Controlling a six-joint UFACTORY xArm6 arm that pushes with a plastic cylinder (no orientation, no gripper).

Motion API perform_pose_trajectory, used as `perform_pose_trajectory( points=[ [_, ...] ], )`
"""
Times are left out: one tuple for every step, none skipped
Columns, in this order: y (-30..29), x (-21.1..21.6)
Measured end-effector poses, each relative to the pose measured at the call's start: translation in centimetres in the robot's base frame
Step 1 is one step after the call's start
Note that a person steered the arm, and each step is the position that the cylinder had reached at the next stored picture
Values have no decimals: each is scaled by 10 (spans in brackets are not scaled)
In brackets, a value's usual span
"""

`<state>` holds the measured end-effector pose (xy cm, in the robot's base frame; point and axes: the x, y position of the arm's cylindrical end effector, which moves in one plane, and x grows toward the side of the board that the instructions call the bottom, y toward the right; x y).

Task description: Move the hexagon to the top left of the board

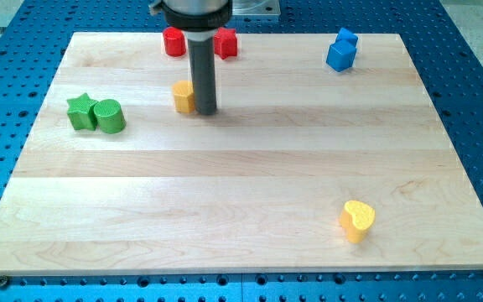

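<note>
Yellow hexagon (183, 96) looks light, rigid, likely slippery; no fingers here, so push with my tip (206, 111) touching its right side.

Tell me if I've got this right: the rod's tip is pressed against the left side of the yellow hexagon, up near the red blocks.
Not quite. In the camera view my tip sits against the right side of the yellow hexagon, not its left. The rest holds: both are just below the two red blocks.

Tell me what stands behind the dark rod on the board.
Two red blocks flank the rod. The board behind it is hidden. My tip touches the yellow hexagon.
</note>
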<state>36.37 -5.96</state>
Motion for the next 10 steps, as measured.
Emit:
perform_pose_trajectory(
  points=[
    [-60, -5],
    [-76, 12],
    [-121, -26],
    [-126, -38],
    [-79, -16],
    [-118, -53],
    [-165, -63],
    [-147, -52],
    [-117, -21],
    [-132, -79]
  ],
)
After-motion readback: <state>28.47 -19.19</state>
